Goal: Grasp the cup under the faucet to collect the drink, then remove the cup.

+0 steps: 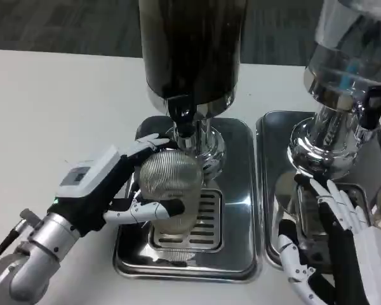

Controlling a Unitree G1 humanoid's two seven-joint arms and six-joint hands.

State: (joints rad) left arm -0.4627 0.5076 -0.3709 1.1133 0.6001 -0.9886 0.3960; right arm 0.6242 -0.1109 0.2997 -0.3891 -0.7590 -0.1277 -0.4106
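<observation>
Lighting: bright, even, from overhead.
Glare streaks the chrome drip tray point(235, 190) and dispenser base point(324, 149) (mirror reflections); shadows soft, slight overall blur.

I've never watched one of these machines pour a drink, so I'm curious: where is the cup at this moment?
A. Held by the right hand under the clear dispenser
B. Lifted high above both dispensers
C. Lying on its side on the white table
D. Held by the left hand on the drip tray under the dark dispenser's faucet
D: the left hand wraps its fingers around the ribbed cup, which stands on the slotted drip tray just below the faucet.
</observation>
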